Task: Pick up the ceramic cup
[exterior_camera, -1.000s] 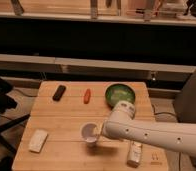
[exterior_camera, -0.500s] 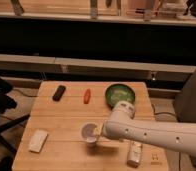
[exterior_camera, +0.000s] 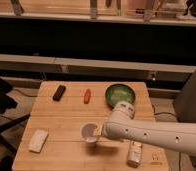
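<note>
Ceramic cup point(exterior_camera: 89, 133) stands upright, gripper point(exterior_camera: 98, 132) against its rim, hold impossible to tell; white bottle point(exterior_camera: 135, 153) nearby, green bowl point(exterior_camera: 120, 94) behind.

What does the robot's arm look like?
The arm is a fat, smooth white tube with a rounded joint and tiny dark dots along it. No cables show on it. Its gripper, beside the white cup, looks pale too.

Likely a robot test lab; a wooden table point(exterior_camera: 66, 120) stands before long dark counters point(exterior_camera: 91, 63); a black stand point(exterior_camera: 1, 100) sits at left; the gripper point(exterior_camera: 98, 133) is at the ceramic cup point(exterior_camera: 88, 132) mid-table.
</note>
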Controlling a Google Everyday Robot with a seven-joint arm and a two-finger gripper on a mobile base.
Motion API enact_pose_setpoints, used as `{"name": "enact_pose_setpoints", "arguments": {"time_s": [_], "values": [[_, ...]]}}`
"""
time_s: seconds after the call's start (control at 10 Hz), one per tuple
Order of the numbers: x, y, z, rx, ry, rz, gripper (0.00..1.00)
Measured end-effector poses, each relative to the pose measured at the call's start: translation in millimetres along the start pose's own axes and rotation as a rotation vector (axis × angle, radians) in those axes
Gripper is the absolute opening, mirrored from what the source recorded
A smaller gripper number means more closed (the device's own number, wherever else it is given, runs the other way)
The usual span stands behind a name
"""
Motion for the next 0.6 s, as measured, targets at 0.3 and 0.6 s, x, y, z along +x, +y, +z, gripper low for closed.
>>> {"name": "enact_pose_setpoints", "arguments": {"time_s": [0.3,0.6], "values": [[-0.2,0.8,3.2,-0.005,-0.005,-0.003,0.8],[-0.4,0.5,5.1,-0.007,-0.008,-0.009,0.8]]}}
